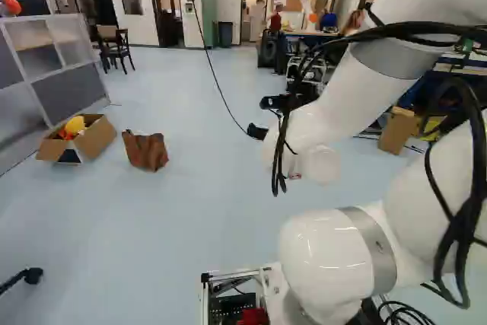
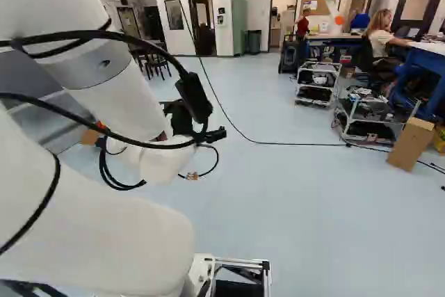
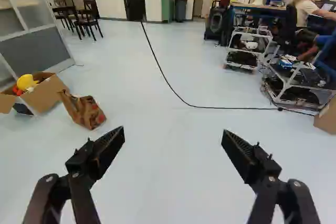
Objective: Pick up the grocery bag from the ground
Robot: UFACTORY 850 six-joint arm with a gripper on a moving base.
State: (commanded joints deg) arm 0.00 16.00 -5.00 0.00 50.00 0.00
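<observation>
The pale blue floor [image 3: 170,177] bears the open brown cardboard box [image 3: 47,96] and, beside it, the crumpled brown paper grocery bag [image 3: 85,113], well ahead of the black 2-fingered gripper [image 3: 173,130]. Its jaws stand open, empty; reaching, gripping and lifting, all 3, remain.

- Left base view: we look ahead, slightly down, from close behind and left of the arm [image 1: 335,112].
- Right base view: likewise, from its right.
- Wrist view: we face along the nearby end effector [image 1: 265,116].
- All share floor [image 3: 168,171] and cable [image 3: 197,106].
</observation>
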